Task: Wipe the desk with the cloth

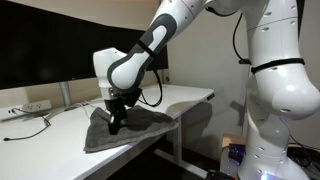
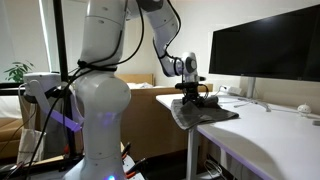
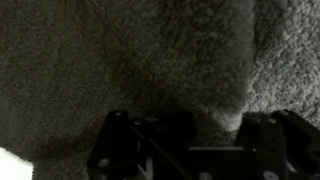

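The dark grey cloth (image 1: 125, 128) lies rumpled on the front edge of the white desk (image 1: 190, 97), one edge hanging slightly over the front. In both exterior views my gripper (image 1: 115, 124) points straight down into the cloth (image 2: 203, 112) and is shut on a raised fold of it. Fuzzy grey cloth (image 3: 150, 60) fills the wrist view, with a ridge of fabric pinched between the dark fingers (image 3: 125, 140). My gripper (image 2: 193, 98) stands over the front part of the desk (image 2: 270, 135).
A large black monitor (image 2: 265, 50) stands along the back of the desk, and also shows as a monitor (image 1: 50, 45) behind the arm. A white power strip (image 1: 35, 106) and thin black cable (image 1: 30, 125) lie on the desk beyond the cloth. A small white object (image 2: 304, 109) sits farther along.
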Robot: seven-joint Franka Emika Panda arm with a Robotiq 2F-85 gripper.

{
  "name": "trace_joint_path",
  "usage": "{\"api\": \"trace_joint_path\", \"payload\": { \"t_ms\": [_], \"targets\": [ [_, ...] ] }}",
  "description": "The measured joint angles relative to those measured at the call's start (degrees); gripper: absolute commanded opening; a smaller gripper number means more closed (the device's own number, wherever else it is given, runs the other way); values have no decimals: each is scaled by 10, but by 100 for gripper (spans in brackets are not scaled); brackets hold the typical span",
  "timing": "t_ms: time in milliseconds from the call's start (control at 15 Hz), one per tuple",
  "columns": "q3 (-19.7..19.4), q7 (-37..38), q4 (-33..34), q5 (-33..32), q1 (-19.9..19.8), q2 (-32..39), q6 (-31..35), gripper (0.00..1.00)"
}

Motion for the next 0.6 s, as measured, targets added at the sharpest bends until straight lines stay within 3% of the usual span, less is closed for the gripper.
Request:
{"api": "trace_joint_path", "payload": {
  "t_ms": [267,600],
  "targets": [
    [34,121,31,-13,62,26,15,7],
    [45,252,132,-50,150,100,13,8]
  ]
}}
